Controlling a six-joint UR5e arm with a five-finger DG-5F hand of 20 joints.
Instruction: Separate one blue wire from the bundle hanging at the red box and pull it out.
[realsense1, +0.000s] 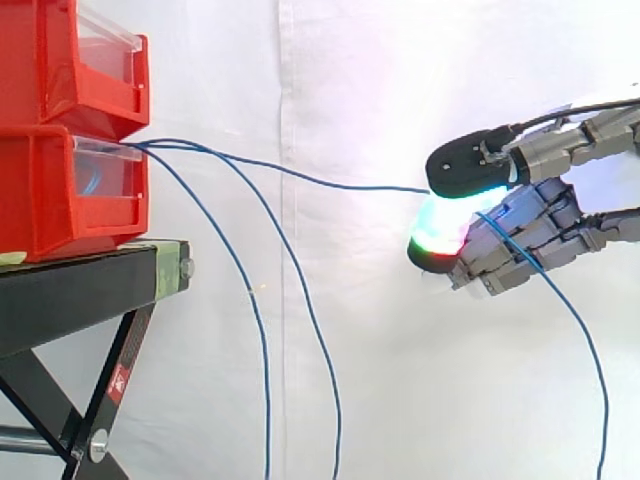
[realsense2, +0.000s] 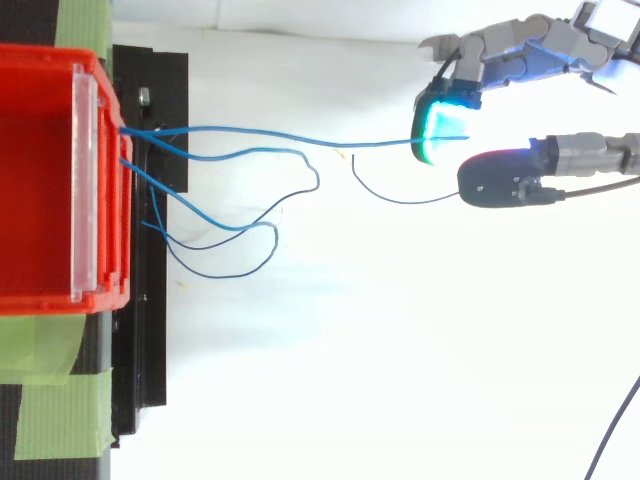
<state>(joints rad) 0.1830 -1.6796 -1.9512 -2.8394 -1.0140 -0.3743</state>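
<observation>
**Hand (realsense1: 525, 235) pinching one blue wire (realsense1: 300, 174), well apart from the red box (realsense1: 50, 190).**
Thumb and a glowing fingertip (realsense1: 440, 225) are clamping the wire, which is stretching almost straight from the box's front; the other blue wires (realsense1: 266, 400) are hanging slack beside the black stand (realsense1: 80, 290).

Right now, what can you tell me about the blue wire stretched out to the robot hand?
The blue wire is thin and flexible-looking. It leaves the front of the lower red box and runs nearly level, slightly sagging, to the robot hand, which pinches it between the thumb pad and a glowing fingertip. Past the pinch its tail crosses the hand and hangs down. The other blue wires droop apart from it.
</observation>
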